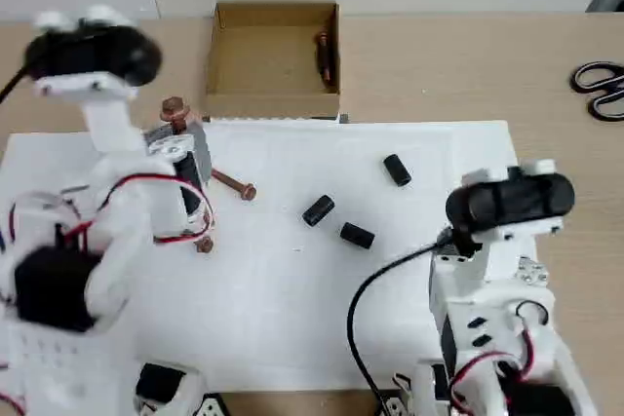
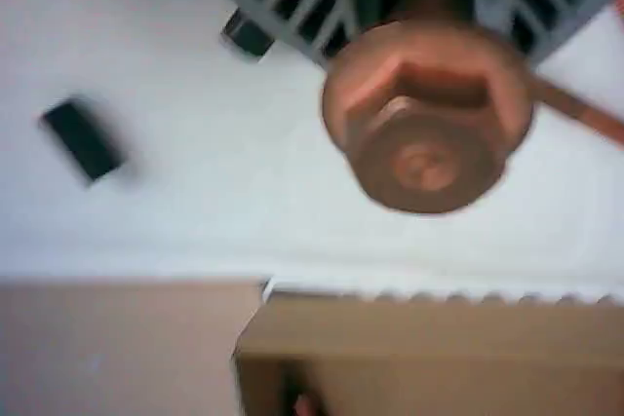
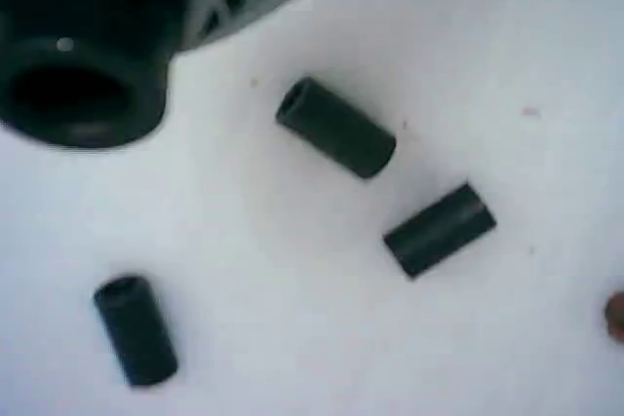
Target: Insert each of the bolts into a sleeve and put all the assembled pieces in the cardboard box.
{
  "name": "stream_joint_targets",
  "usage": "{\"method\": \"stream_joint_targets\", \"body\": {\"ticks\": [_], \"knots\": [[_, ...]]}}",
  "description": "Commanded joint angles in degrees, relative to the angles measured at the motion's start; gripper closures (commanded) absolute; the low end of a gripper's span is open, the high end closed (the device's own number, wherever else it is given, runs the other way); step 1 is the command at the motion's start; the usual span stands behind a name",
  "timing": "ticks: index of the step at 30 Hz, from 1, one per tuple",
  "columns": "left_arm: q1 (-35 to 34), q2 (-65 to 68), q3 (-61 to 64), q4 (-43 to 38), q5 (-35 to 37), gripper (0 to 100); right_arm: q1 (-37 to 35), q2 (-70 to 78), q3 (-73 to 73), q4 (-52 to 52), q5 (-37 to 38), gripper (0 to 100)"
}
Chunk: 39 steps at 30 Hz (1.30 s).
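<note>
The box (image 1: 220,56) sits at the far side of the table (image 1: 439,65), an assembled piece (image 1: 324,56) inside against its right wall. A sheet (image 1: 292,319) lies near of it. Mid-sheet rest one sleeve (image 1: 397,170), a second sleeve (image 1: 318,209) and a third sleeve (image 1: 357,235) nearer and left. A loose bolt (image 1: 234,185) lies left of those. My left tool (image 1: 177,126) grips a second bolt (image 2: 426,114) by the box's near-left corner; my right tool (image 3: 107,17) holds a fourth sleeve (image 3: 68,85) over the sheet.
</note>
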Motion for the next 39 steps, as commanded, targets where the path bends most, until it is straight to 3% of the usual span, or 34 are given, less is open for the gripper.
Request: {"method": "stream_joint_targets", "body": {"ticks": [1,4,10,15,23,31,39], "knots": [[-0.1,-8.3,8.6,-8.4,5.4,100,-0.7,-5.6,4.5,-5.0,0.4,99.6],[0.0,-15.6,19.1,-15.6,8.4,100,-3.1,-10.1,9.6,-5.9,0.3,99.6],[0.3,-32.4,39.5,-31.5,15.2,100,-19.1,-17.7,20.7,-7.8,-4.6,99.6],[3.2,-45.4,54.7,-40.4,15.4,100,-29.2,-22.6,28.6,-15.7,-7.6,99.6],[14.9,-61.5,64.7,-41.0,15.4,99,-37.3,-22.4,33.8,-23.7,-7.6,99.6],[19.1,-60.7,65.4,-41.0,15.4,99,-42.9,-22.4,36.1,-24.4,-7.4,99.6],[23.9,-60.7,65.3,-39.0,15.4,99,-43.2,-22.4,36.7,-24.5,1.3,99.6]]}}
